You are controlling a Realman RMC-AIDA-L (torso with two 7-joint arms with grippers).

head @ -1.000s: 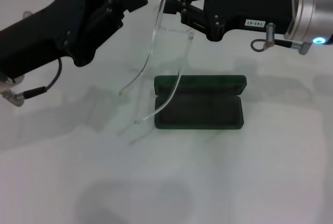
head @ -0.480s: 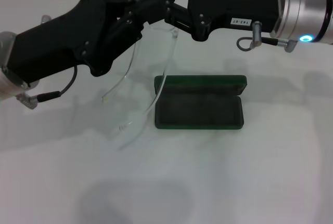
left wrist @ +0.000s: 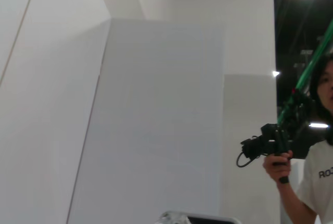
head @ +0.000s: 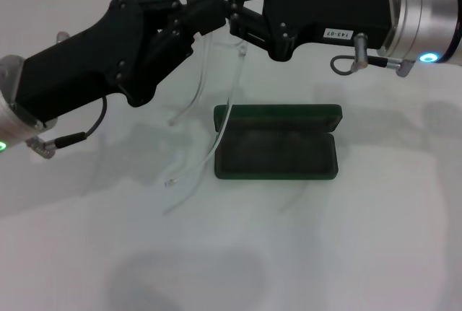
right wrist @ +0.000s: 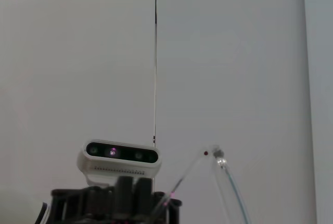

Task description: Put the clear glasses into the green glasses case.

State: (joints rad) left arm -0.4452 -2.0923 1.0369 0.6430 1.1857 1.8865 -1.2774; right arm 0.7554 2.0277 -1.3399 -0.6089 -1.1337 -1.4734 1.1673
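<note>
The clear glasses [head: 223, 125] hang in the air at the top middle of the head view, lenses up, their long thin arms trailing down towards the table. My right gripper [head: 235, 15] comes in from the right and is shut on the frame near one hinge. From the left, my left gripper [head: 214, 9] sits right against the same frame. The green glasses case [head: 276, 143] lies open on the white table below, lid hinged back, dark lining bare; one clear arm crosses its left end. The right wrist view shows a clear arm and hinge [right wrist: 220, 159] beside the left gripper [right wrist: 117, 203].
The white table [head: 303, 253] spreads around the case. Above the left gripper, the right wrist view shows its wrist camera [right wrist: 120, 155]. A person holding a camera [left wrist: 283, 141] stands beyond white walls in the left wrist view.
The left arm has moved only a little, its gripper still closed on the glasses at the right gripper. The hanging clear arms have swung and drawn closer together.
</note>
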